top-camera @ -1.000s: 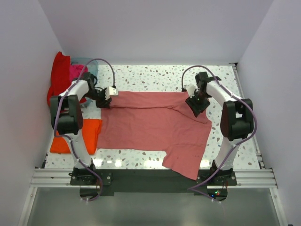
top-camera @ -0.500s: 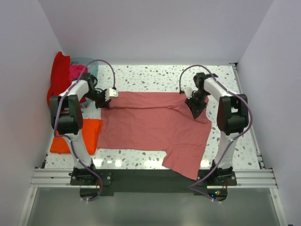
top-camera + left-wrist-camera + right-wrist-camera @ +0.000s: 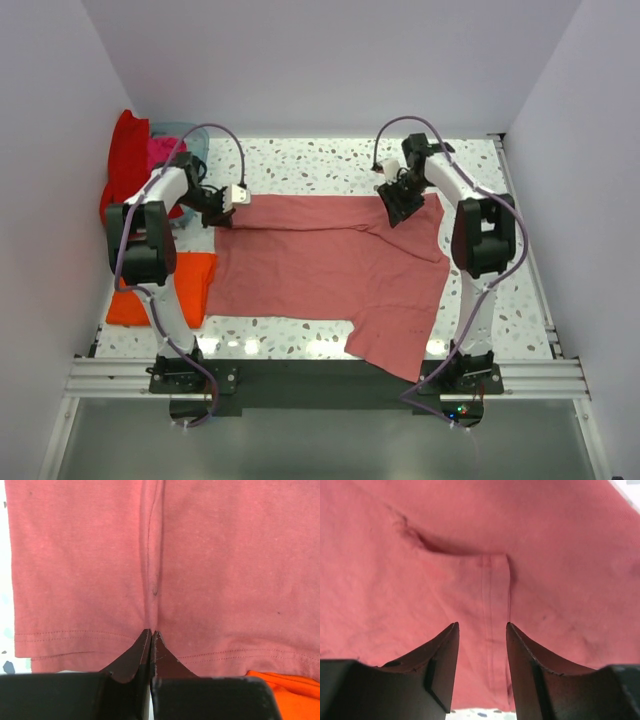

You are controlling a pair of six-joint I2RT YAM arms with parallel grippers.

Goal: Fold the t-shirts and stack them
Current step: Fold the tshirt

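A pink t-shirt (image 3: 320,265) lies spread flat on the worktop (image 3: 320,165) between your two hands.

Your left hand (image 3: 151,632) is closed. Its fingertips pinch a thin ridge of the shirt's stitched hem, and a narrow crease runs away from the tips across the cloth. The bite looks shallow, with only the hem's edge between the tips, so the cloth may slip out if you lift or pull quickly.

Your right hand (image 3: 481,626) is open and holds nothing. Its fingers stand apart above a stitched seam, with a dark pucker of cloth just beyond them. I cannot tell whether the tips touch the shirt.

- **Lifting now:** only one side of the shirt is held, so it would drag askew and bunch toward your left hand.
- **Closing the right hand here:** it may catch the seam and the puckered layer together, or only the top layer. Either would make a crooked fold.

A folded orange t-shirt (image 3: 165,290) sits just beside your left hand on its near side, with its edge close to the pinched hem. A sweep that way could push it out of shape.

Well to the near side of your right hand, a corner of the pink shirt appears to reach past the worktop's edge. Its weight could pull against a lift.

A red t-shirt (image 3: 125,165) and a magenta t-shirt (image 3: 165,152) wait at a basket (image 3: 185,128) beyond your left hand.
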